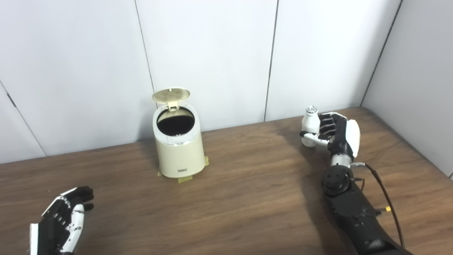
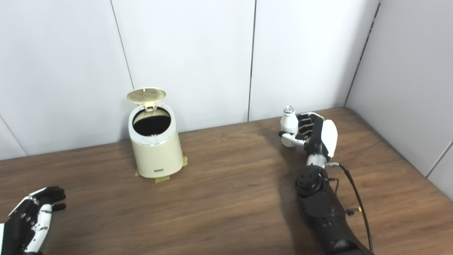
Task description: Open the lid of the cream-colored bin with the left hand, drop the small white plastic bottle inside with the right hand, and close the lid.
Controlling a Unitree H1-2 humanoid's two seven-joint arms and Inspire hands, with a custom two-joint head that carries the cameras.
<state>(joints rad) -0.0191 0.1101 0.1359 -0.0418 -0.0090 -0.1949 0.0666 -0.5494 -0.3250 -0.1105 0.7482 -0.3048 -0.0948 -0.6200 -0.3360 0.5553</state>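
Left eye view: right hand (image 1: 336, 132) clasping bottle (image 1: 309, 124), left hand (image 1: 63, 219) partly closed, empty; bin (image 1: 178, 148) label unreadable.

This looks like a robot test bay in a lab rather than a home or shop. A plain wood-grain desk (image 1: 247, 184) stands in a corner of bare white wall panels (image 1: 208, 53) with dark seams, with no furnishings or decoration. The cream bin (image 1: 178, 148) is fixed in place by strips of tape (image 1: 184, 179) under its base, marking a set position. A black robot arm (image 1: 354, 209) with an exposed cable (image 1: 384, 194) reaches over the desk.
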